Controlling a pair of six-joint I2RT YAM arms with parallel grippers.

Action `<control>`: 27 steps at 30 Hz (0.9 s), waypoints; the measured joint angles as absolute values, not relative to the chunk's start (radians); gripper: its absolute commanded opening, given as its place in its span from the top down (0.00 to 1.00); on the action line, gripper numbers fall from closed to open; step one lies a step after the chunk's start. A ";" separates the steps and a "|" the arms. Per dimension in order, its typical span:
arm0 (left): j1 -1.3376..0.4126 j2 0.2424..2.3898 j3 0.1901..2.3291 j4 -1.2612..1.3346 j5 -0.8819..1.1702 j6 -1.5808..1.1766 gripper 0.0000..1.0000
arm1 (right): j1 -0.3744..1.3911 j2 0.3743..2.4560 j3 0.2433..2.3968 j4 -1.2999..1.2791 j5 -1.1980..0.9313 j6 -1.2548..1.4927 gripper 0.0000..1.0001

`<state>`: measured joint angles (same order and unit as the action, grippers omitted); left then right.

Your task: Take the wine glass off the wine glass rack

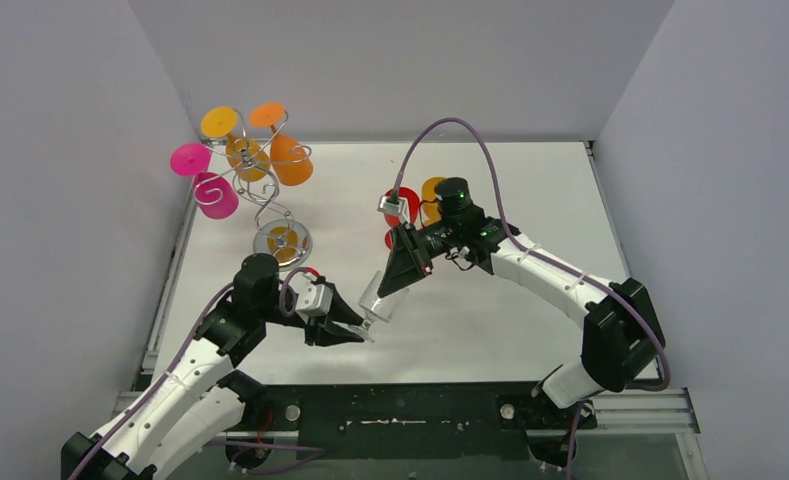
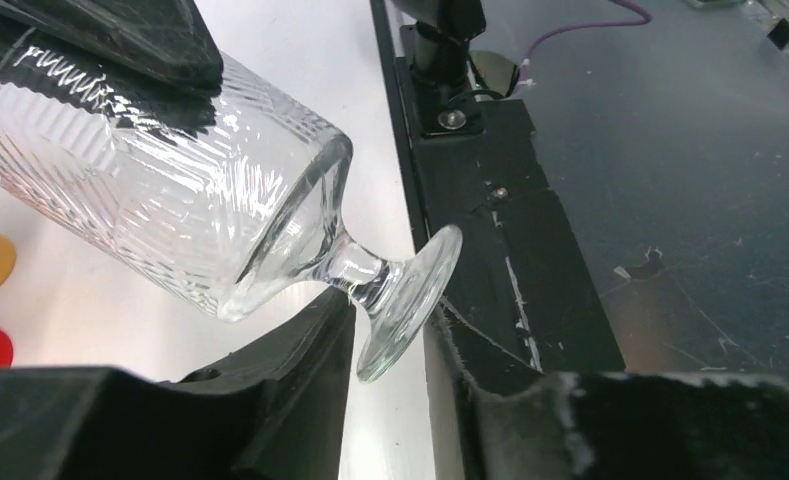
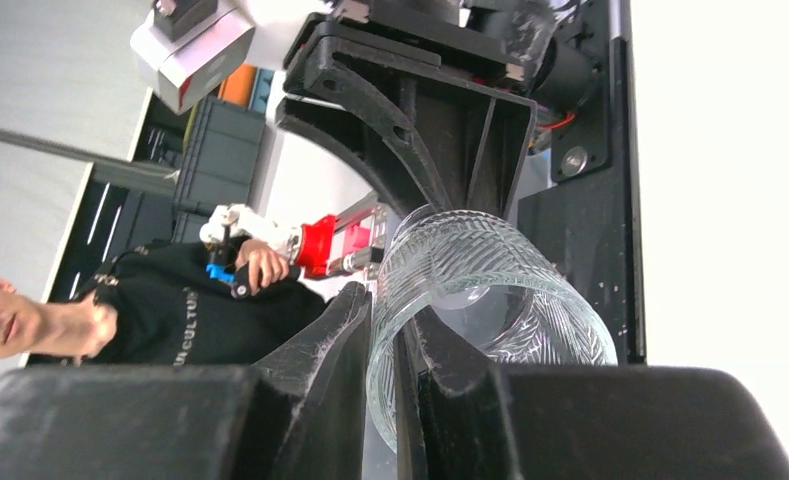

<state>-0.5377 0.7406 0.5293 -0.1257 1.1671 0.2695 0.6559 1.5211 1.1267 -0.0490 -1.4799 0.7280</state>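
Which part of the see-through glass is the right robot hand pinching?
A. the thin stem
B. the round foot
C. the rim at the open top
C: in the right wrist view, the right gripper has a finger on each side of the rim wall of the clear wine glass.

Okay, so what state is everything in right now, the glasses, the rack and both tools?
clear wine glass: off the rack, tilted, between the two tools
right tool: shut on the glass's rim
left tool: jaws either side of the stem and foot, grip unclear
wine glass rack: upright
pink glass, yellow glass, orange glass: hanging on the rack
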 measured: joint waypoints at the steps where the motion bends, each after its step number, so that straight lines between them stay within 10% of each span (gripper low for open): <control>1: -0.535 0.741 0.529 -0.124 1.152 0.263 0.58 | 0.656 1.521 1.127 -0.052 -1.469 0.720 1.00; 14: -0.533 0.700 0.530 -0.147 0.978 0.168 0.07 | 0.579 1.507 1.069 -0.120 -1.305 0.650 1.00; 27: -0.528 0.629 0.529 -0.101 0.645 -0.125 0.02 | 0.550 1.413 1.062 -0.404 -0.685 0.453 1.00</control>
<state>-0.5278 0.6289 0.5293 -0.1013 0.6445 -0.1246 0.5495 1.4132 1.0618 -0.4042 -0.6846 0.4526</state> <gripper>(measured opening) 0.973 0.127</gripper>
